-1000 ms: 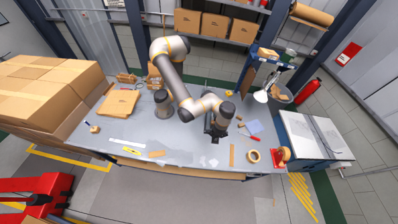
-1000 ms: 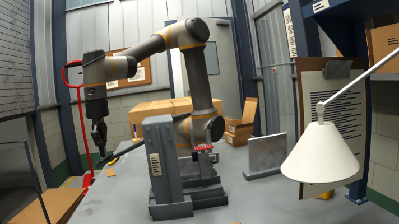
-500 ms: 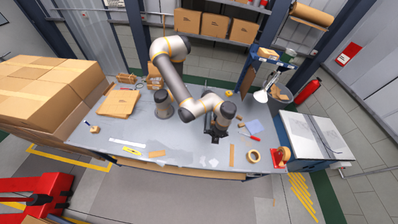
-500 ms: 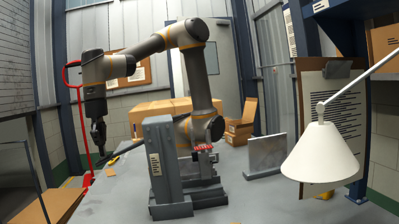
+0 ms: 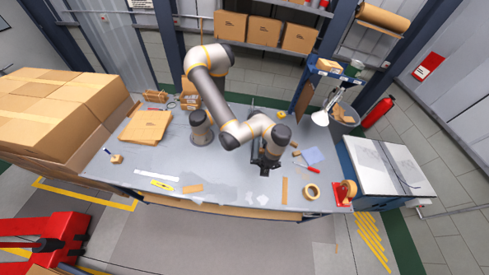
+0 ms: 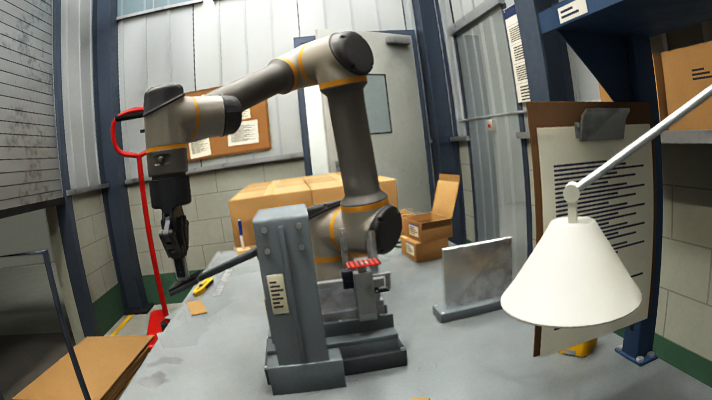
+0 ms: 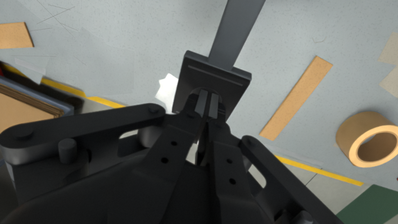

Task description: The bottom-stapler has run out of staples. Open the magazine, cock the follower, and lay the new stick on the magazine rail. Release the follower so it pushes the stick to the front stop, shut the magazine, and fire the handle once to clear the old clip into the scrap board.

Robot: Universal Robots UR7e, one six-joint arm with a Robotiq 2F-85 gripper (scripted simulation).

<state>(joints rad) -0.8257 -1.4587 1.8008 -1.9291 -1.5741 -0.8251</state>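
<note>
My gripper (image 7: 207, 104) points straight down, closed and empty, with its fingertips on the flat dark pad (image 7: 212, 84) at the end of the stapler's long handle (image 6: 215, 270). The handle slopes down from the grey bottom-stapler (image 6: 310, 300) toward the table's front edge. The stapler stands mid-table as a tall grey column on a stepped base, with a red-topped part (image 6: 361, 263) in the magazine area behind the column. In the side camera the arm's wrist (image 5: 273, 142) covers most of the stapler, and I cannot make out a staple stick or the follower.
The table's front edge (image 5: 222, 208) lies just beyond the handle pad, marked with a yellow line. A tape roll (image 5: 311, 191) and a cardboard strip (image 5: 284, 190) lie to the right. A red tape dispenser (image 5: 343, 192), a lamp (image 6: 570, 270) and flat cartons (image 5: 146, 127) also share the table.
</note>
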